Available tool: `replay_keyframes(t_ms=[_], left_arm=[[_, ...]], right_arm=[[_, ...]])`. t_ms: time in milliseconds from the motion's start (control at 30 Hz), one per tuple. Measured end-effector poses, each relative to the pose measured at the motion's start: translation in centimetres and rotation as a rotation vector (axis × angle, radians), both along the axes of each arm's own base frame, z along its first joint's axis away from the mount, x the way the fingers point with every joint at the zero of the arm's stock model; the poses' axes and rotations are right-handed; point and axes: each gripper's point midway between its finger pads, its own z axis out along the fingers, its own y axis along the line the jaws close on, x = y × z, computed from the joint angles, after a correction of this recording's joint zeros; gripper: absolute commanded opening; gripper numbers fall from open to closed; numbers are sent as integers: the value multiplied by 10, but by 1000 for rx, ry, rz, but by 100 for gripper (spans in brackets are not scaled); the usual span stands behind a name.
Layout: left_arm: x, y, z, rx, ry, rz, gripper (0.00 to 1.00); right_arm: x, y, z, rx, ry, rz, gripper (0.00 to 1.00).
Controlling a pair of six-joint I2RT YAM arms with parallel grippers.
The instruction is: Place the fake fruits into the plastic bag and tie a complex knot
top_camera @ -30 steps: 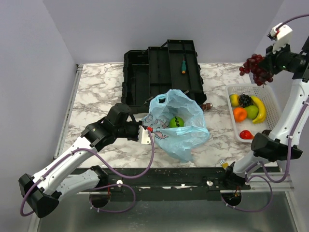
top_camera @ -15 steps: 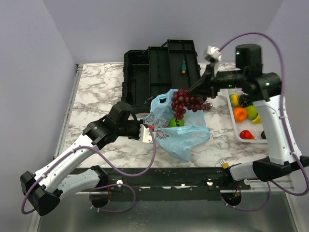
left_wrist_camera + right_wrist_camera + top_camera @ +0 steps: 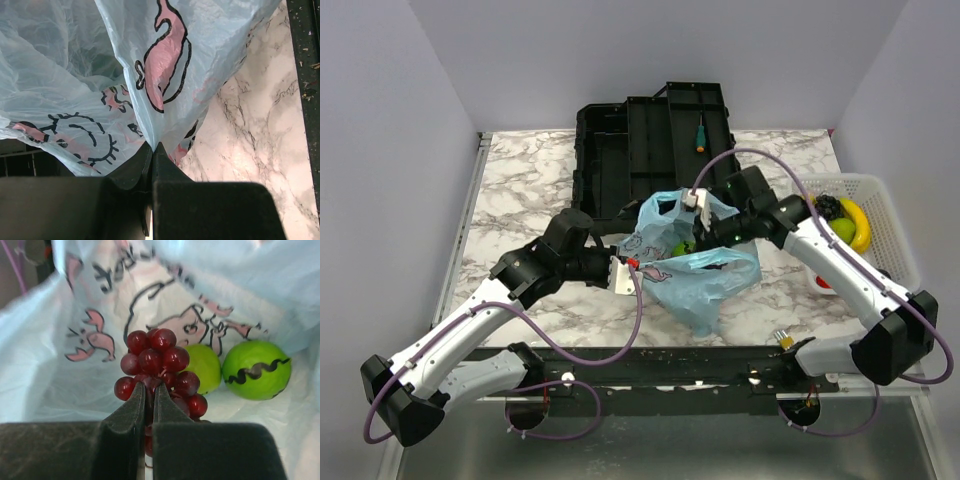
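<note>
The light-blue plastic bag (image 3: 692,268) with its pink and dark cartoon print lies at the table's middle, mouth open. My left gripper (image 3: 623,276) is shut on the bag's left rim; the wrist view shows the film (image 3: 165,75) pinched between its jaws (image 3: 152,146). My right gripper (image 3: 695,236) reaches into the bag's mouth, shut on a dark red grape bunch (image 3: 160,367). Two green round fruits (image 3: 256,369) lie on the bag's floor beyond the grapes. A banana (image 3: 856,222), a green fruit, dark grapes and a red fruit (image 3: 824,279) sit in the white mesh basket (image 3: 895,235).
An open black toolbox (image 3: 655,150) stands behind the bag, with a green-handled screwdriver (image 3: 700,133) in its lid. The white basket sits at the right edge, partly hidden by my right arm.
My right arm has swung the grape bunch from high at the right, over the table, down into the bag's mouth. My left gripper has held the bag's rim in place.
</note>
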Motion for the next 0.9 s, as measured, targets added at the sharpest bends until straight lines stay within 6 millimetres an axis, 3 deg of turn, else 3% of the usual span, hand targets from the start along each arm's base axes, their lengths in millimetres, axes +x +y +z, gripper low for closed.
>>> replay_keyframes(t_ms=[133, 167, 233, 267, 333, 533, 767, 900], left_arm=[[-1, 1, -1, 4, 9, 2, 0], [-1, 1, -2, 3, 14, 5, 0], [-2, 1, -2, 2, 24, 10, 0], [-3, 2, -3, 4, 31, 12, 0], [-4, 2, -5, 6, 45, 18, 0], [-6, 3, -6, 9, 65, 27, 0], [-10, 2, -8, 10, 84, 24, 0], [-13, 3, -10, 16, 106, 32, 0]], right_arm=[[-13, -11, -47, -95, -8, 28, 1], [-15, -13, -55, -113, -11, 33, 9], [-16, -15, -64, -136, -17, 41, 37], [-15, -15, -64, -138, -21, 43, 54], [-12, -14, -58, -130, -38, 49, 71], [7, 1, -1, -42, -153, 36, 79], [19, 12, 93, 89, -270, -37, 90], [14, 11, 148, 166, -326, -71, 100]])
